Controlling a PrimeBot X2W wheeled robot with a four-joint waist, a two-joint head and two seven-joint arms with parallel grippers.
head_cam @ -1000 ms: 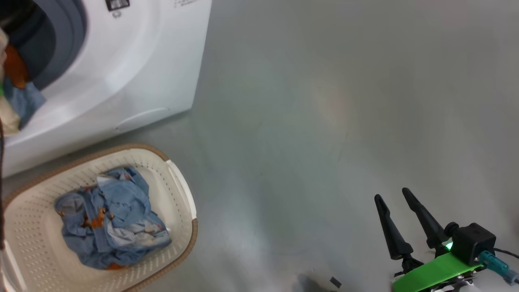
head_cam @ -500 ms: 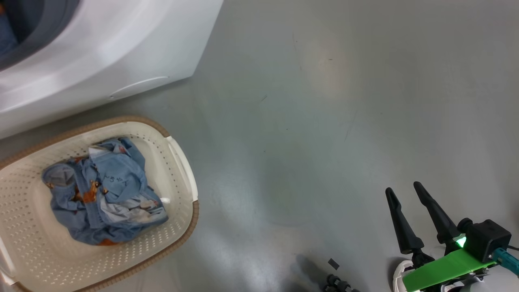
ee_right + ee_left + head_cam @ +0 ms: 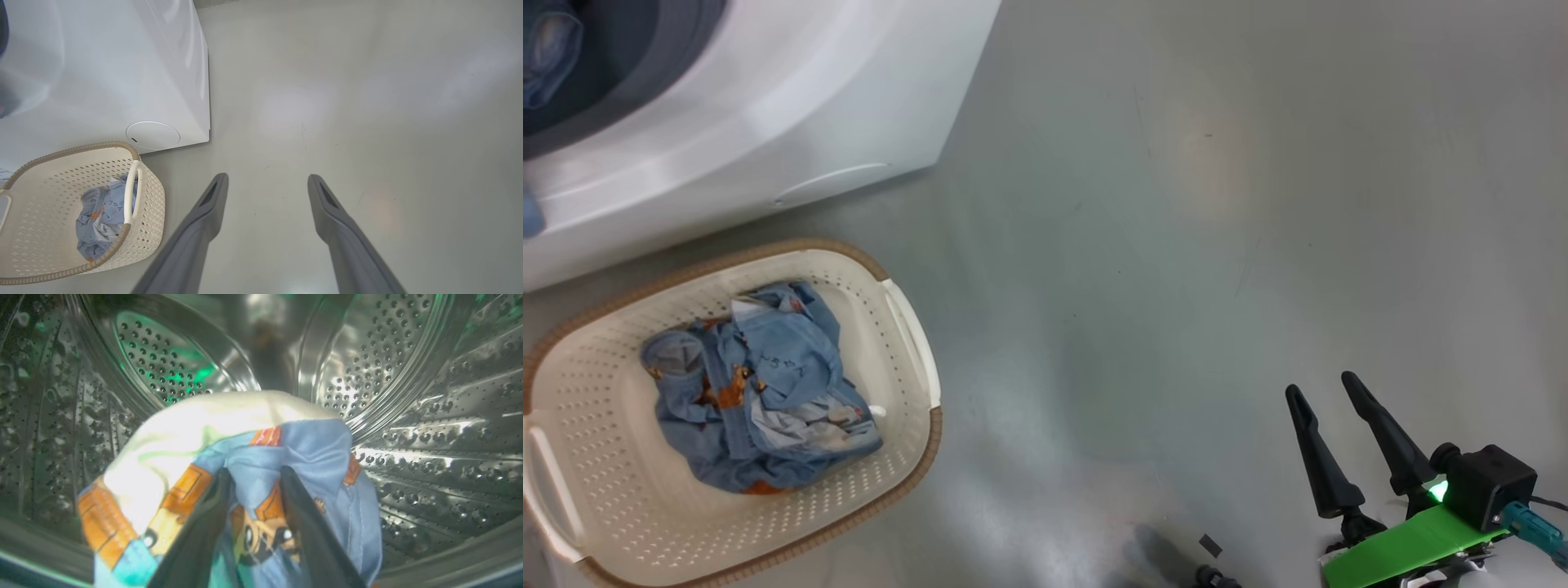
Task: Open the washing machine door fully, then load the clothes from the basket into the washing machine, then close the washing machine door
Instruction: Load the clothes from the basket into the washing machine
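The left tool (image 3: 254, 472) reaches deep into the drum (image 3: 408, 375), its fingers parted with a garment (image 3: 310, 449) between them; I cannot tell if it grips. The right tool (image 3: 1319, 384) hangs open above the floor (image 3: 1176, 204). Other clothes (image 3: 760, 384) lie in the basket (image 3: 907, 327).

Right gripper (image 3: 267, 176), fingers spread: bare floor (image 3: 347, 102) between and ahead of them, room to pass. Off to their left, the basket (image 3: 151, 204) and the washing machine (image 3: 122, 61) block the way. Left gripper (image 3: 254, 470): clothes (image 3: 310, 445) bunched between and ahead of its fingers, steel drum (image 3: 408, 375) walls all round.
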